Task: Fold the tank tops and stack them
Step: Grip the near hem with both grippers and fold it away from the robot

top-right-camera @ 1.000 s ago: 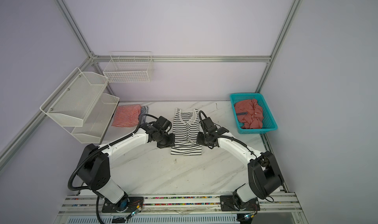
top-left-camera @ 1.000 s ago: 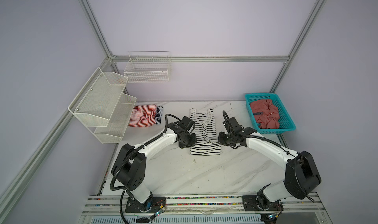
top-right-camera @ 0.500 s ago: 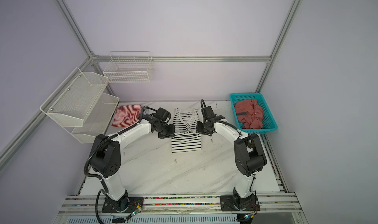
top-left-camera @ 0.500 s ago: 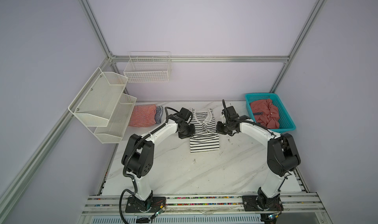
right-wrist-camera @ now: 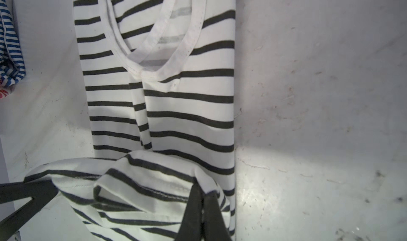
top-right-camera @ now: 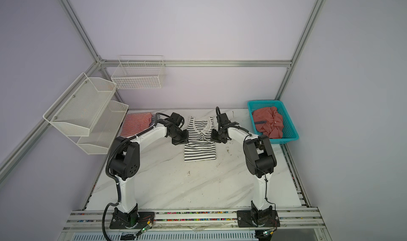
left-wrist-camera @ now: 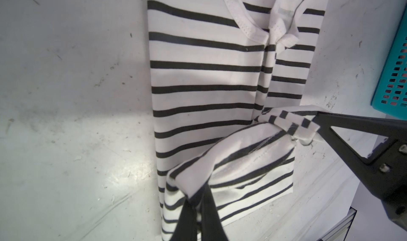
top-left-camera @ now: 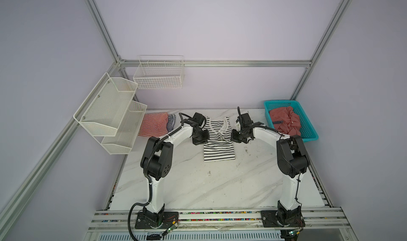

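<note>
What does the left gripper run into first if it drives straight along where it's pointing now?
The striped tank top itself: the left gripper, shut on the lifted hem, aims across the flat body toward the neckline. Probably cloth on the table first; depth is unclear.

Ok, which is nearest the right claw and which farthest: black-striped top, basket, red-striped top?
In a top view:
1. The black-striped top, middle, held in the right claw.
2. The basket, on the right.
3. The red-striped top, far left.
</note>
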### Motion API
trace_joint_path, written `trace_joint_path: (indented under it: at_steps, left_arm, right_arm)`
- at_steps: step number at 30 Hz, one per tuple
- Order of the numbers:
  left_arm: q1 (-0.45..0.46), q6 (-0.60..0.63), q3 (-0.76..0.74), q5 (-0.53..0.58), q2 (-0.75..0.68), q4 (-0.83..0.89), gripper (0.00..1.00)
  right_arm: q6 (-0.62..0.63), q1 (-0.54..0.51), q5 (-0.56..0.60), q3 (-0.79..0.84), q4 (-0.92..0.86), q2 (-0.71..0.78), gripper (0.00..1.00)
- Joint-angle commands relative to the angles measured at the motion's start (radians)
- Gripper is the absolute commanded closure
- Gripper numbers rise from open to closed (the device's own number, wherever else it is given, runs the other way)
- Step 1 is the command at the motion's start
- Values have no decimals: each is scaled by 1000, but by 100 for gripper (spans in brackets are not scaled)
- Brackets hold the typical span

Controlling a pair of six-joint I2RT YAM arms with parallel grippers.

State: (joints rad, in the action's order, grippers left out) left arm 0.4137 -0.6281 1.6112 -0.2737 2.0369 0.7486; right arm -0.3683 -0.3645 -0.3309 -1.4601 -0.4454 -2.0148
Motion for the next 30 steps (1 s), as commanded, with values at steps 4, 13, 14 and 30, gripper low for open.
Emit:
trace_joint_path:
  at_steps: [4,13,14,30]
  left_arm:
    - [-29,27,144,-23,46,-15,100]
    - [-39,25,206,-42,86,-18,81]
    - [-41,23,212,-41,87,-20,75]
    - [-84,-30,382,-102,223,-53,66]
  right_arm:
    - [14,19,-23,-48,27,-30,100]
    - [5,28,-43,-70,41,-57,92]
    - [2,30,-43,-69,43,-56,91]
    - [-68,97,-112,-106,120,-74,63]
